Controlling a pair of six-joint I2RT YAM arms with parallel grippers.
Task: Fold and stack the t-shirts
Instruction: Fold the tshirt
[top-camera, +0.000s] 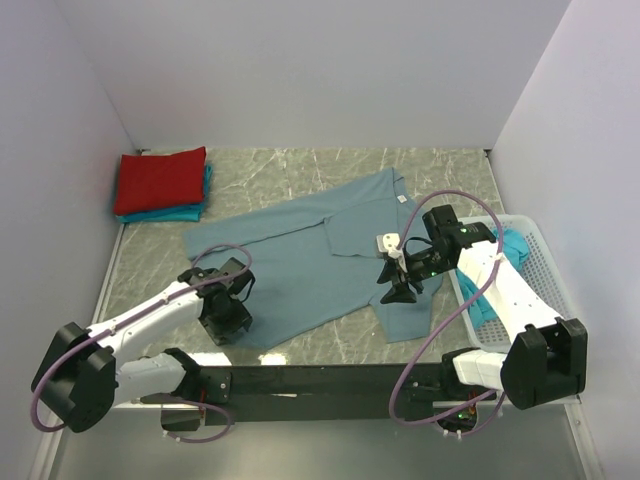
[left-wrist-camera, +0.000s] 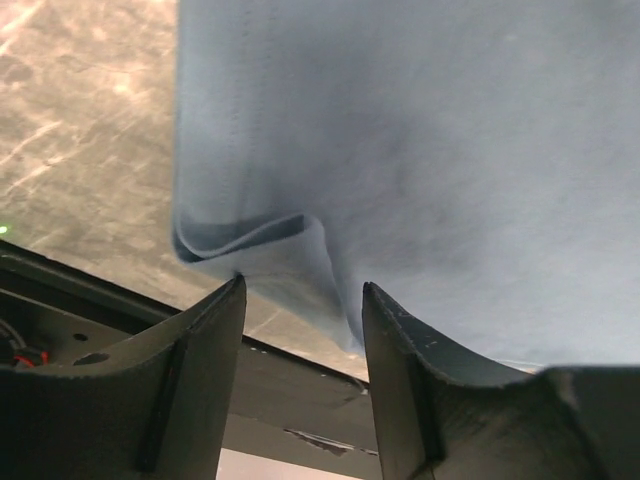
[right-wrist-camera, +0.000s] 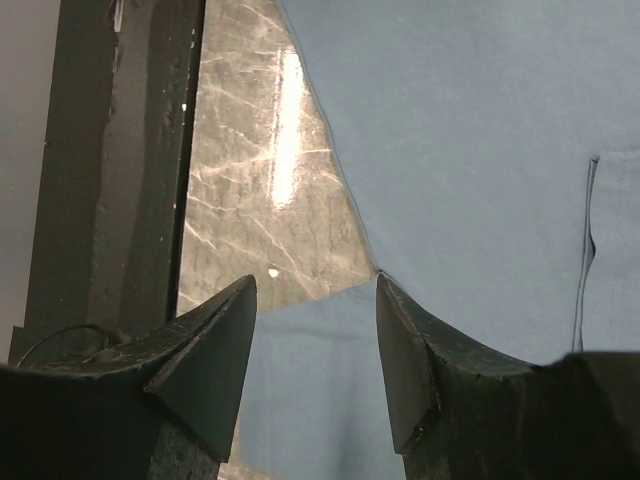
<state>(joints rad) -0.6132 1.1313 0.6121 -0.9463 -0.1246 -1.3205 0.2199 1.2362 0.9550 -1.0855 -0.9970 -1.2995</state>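
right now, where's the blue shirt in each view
top external: shirt spread across the centre.
left wrist: shirt fills the top and right, folded hem low centre.
right wrist: shirt fills the upper right and runs along the bottom.
shared landmark: the black rail along the near edge.

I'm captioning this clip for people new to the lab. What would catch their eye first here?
A large slate-blue t-shirt lies spread across the middle of the marble table, with the left end effector at its near-left hem and the right end effector at its right edge, both open. In the far-left corner a folded red t-shirt sits on teal ones; a white basket stands at the right edge.
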